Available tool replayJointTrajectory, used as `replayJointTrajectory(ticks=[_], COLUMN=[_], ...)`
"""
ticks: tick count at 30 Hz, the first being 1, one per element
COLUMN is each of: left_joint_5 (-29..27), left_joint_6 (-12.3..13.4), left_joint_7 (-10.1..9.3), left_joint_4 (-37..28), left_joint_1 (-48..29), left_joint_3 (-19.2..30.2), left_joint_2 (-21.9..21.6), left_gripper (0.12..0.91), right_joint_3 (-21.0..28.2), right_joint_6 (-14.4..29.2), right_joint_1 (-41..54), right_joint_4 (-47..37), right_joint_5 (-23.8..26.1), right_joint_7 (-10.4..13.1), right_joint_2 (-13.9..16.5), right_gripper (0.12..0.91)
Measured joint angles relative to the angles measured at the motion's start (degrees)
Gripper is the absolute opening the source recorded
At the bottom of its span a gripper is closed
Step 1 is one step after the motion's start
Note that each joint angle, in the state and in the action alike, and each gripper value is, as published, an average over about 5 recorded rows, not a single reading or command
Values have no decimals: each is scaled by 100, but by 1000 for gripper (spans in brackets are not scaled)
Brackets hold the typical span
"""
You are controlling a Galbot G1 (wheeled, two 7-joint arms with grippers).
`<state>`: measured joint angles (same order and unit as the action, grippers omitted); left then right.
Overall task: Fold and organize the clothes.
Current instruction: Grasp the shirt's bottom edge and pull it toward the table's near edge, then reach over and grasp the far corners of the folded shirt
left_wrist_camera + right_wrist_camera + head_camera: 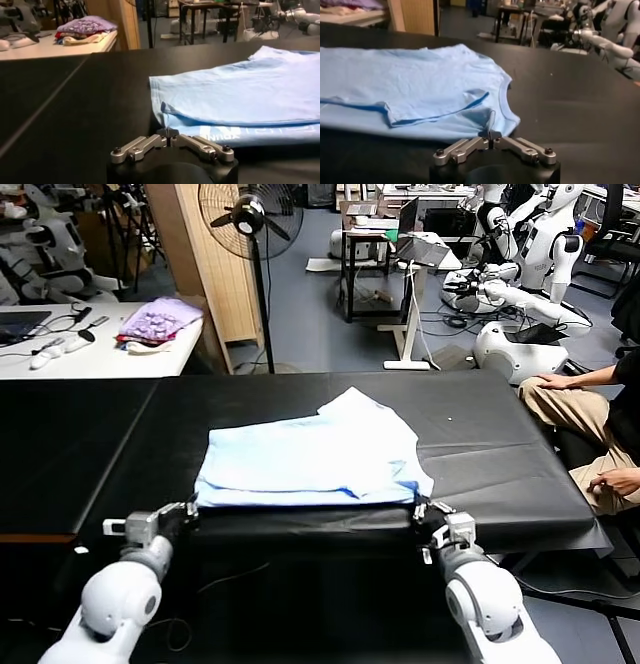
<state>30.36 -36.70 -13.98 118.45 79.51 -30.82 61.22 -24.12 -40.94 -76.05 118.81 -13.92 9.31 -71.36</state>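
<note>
you are resting both tools at the shirt's point(310, 456) near hem, left tool point(188, 509) and right tool point(425, 512) at its corners; shirt is lying half-folded on the counter point(80, 444). whether either tool is apart or clamped, i cannot tell.

Pale sky-blue T-shirt point(310, 452), with white lettering, on a black table point(90, 444).

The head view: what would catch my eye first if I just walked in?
A pale blue T-shirt, partly folded, lies in the middle of a black table. The left gripper and right gripper sit at the shirt's two near corners, at the table's front edge. Behind, a purple cloth pile rests on a white desk at the far left, and a person sits at the right.
</note>
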Motion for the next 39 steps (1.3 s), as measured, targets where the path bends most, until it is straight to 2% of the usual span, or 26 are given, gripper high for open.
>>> replayJointTrajectory(ticks=[4, 7, 10, 13, 15, 18, 22, 26, 30, 33, 36, 39], left_joint_5=[108, 149, 138, 216, 416, 741, 922, 1008, 1166, 1126, 1000, 918], left_joint_6=[-295, -328, -258, -249, -367, -537, -553, -553, -552, -552, -551, -551], left_joint_7=[-132, -167, -97, -93, -160, -210, -143, -25, 114, 255, 389, 443], left_joint_4=[205, 358, 437, 352, 160, -350, -1253, -2214, -3124, -3619, -3921, -4118], left_joint_1=[119, 133, 17, -356, -766, -1556, -2689, -3629, -4306, -4571, -4687, -4750], left_joint_3=[-91, -188, -249, -197, -106, 102, 524, 995, 1334, 1512, 1609, 1644], left_joint_2=[-67, -122, -146, -138, -138, -177, -223, -171, -72, -15, 36, 76], left_gripper=[526, 687, 778, 795, 797, 798, 798, 798, 798, 798, 798, 798], right_joint_3=[-119, -148, -79, 81, 236, 529, 959, 1335, 1664, 1819, 1944, 1998], right_joint_6=[-61, 63, 230, 326, 380, 533, 781, 870, 933, 1135, 1310, 1265], right_joint_1=[-99, -27, 250, 793, 1287, 2147, 3372, 4361, 5032, 5415, 5759, 6060], right_joint_4=[332, 487, 411, 93, -255, -1001, -2281, -3565, -4607, -5292, -5971, -6562], right_joint_5=[-154, -300, -339, -361, -417, -517, -657, -759, -766, -739, -627, -423], right_joint_7=[-23, -51, -120, -153, -150, -137, -174, -233, -140, -114, -256, -383], right_joint_2=[147, 257, 341, 383, 384, 329, 134, -105, -348, -531, -729, -921], right_gripper=[783, 796, 798, 798, 798, 798, 798, 798, 798, 798, 798, 798])
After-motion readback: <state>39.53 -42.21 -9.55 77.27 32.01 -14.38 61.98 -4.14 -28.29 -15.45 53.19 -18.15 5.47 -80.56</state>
